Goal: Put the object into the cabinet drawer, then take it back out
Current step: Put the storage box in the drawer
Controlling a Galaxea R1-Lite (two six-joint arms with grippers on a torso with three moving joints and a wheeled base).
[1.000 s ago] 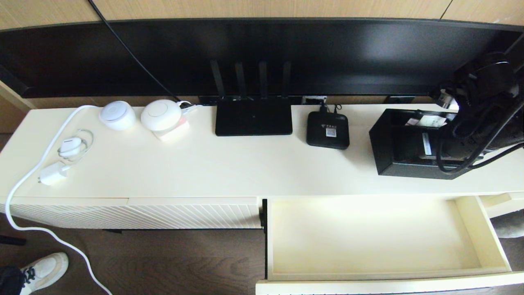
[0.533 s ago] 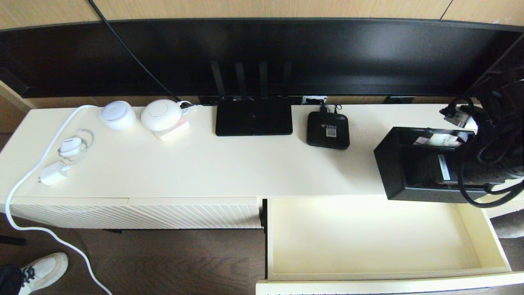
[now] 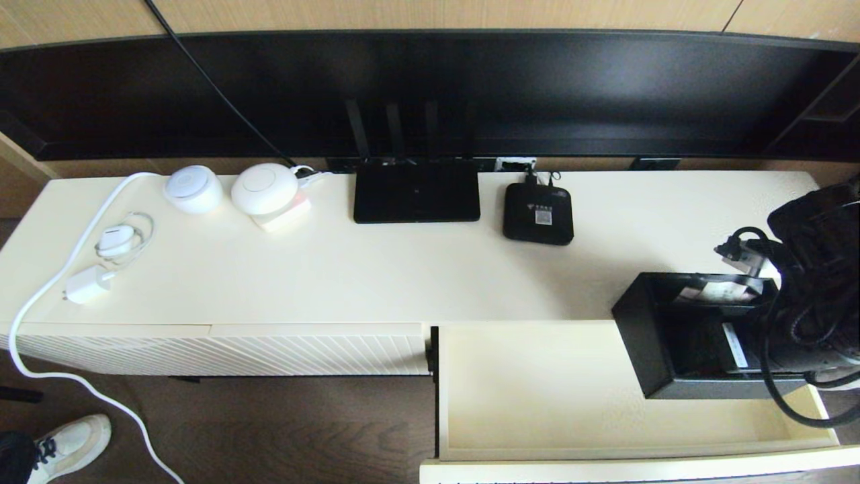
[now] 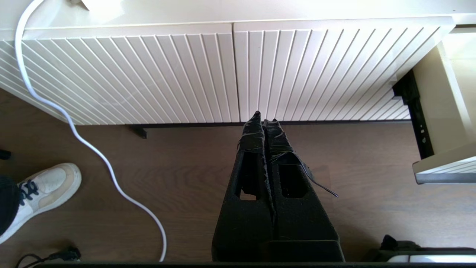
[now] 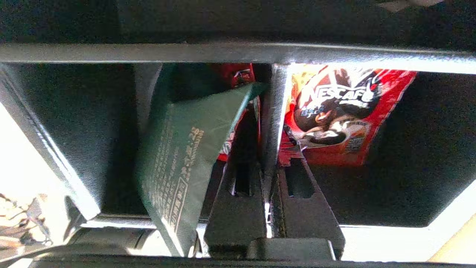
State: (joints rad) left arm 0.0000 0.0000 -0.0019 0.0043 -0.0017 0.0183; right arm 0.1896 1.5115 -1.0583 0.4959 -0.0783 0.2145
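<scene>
Right gripper (image 5: 268,156) reaching down into organizer box (image 3: 678,336) from above, fingers pinched tight on the thin divider wall between two compartments. Box held level over right end of open cabinet drawer (image 3: 605,403), above its floor. Left gripper (image 4: 264,123) parked low before the ribbed front panel (image 4: 148,74), fingers pressed together, empty.
</scene>
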